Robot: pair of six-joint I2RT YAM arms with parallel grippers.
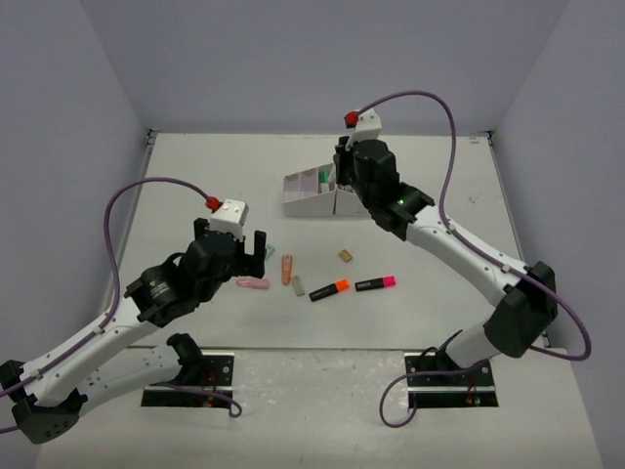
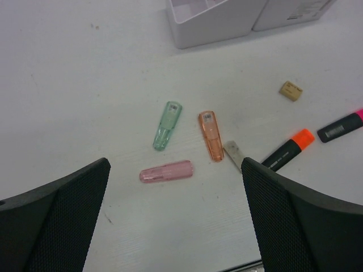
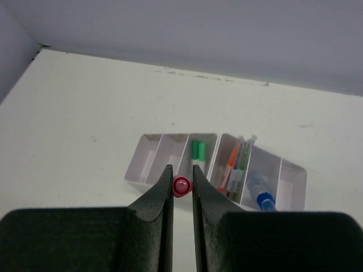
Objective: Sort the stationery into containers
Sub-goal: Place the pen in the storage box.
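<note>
Red-ended pen (image 3: 182, 186) pinched in right jaws, its barrel hidden.

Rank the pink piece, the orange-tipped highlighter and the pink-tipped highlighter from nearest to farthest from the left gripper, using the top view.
From the open left gripper:
1. The pink piece, just beside it on the near side.
2. The orange-tipped highlighter, off to the right.
3. The pink-tipped highlighter, farther right again.

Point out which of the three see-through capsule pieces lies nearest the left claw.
The pink capsule: it lies crosswise just ahead of the open left claw; the green capsule and orange capsule lie farther out.
</note>
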